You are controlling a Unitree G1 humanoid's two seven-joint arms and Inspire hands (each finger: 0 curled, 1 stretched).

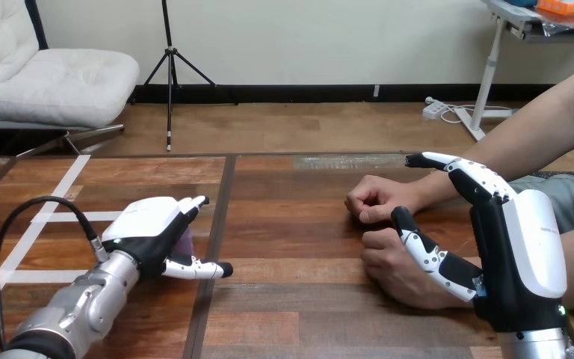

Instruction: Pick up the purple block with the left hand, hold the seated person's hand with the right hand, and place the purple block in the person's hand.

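My left hand (149, 228) rests on the table at the left, back upward. A sliver of the purple block (187, 241) shows between its bent fingers (193, 205) and its thumb (198, 268), which are still open around the block. My right hand (519, 254) stands on edge at the right, open, with its fingers (448, 162) straight above the person's far forearm. Its thumb (422, 250) is in the air above the person's nearer hand (389, 273), a loose fist on the table, without curling round it. The person's farther hand (374, 200) is also a fist on the table.
The person's forearms (523, 138) come in from the right edge. A dark seam (217, 247) runs down the wooden table between my left hand and the person's hands. White tape lines (41, 217) cross the table's left part.
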